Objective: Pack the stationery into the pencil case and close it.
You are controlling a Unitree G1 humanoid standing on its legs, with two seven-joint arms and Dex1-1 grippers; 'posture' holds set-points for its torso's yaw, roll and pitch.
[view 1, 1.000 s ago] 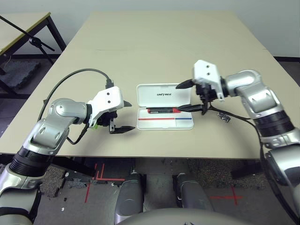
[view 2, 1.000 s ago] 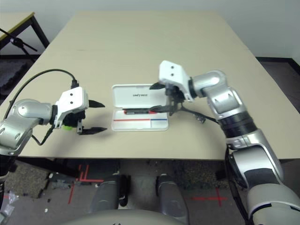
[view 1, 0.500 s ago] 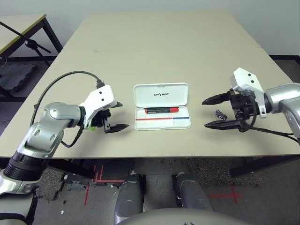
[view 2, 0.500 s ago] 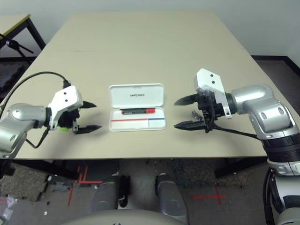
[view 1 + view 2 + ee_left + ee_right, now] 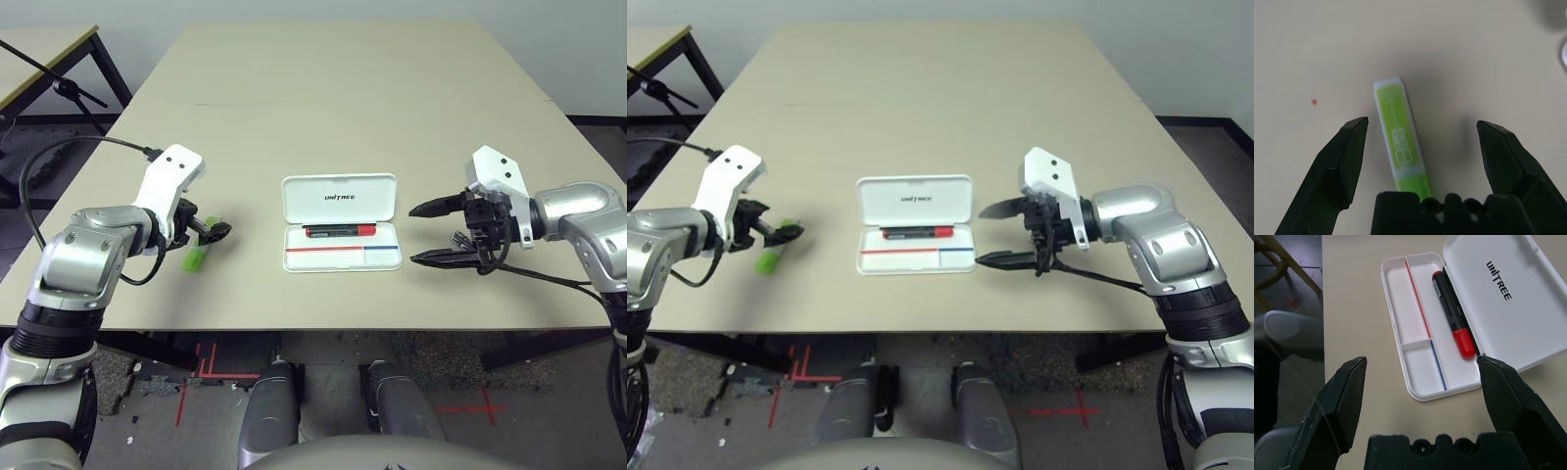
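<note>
Marker (image 5: 339, 231) lies in the case (image 5: 341, 223); left gripper (image 5: 1420, 142), jaws apart, straddles the highlighter (image 5: 1399, 134) and must close next; right gripper (image 5: 424, 233) gapes empty.

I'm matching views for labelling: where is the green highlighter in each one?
Left eye view: highlighter at picture left, just below the left end effector.
Right eye view: highlighter far left of the case.
Left wrist view: highlighter between the open fingers.
Shared landmark: the left end effector.
</note>
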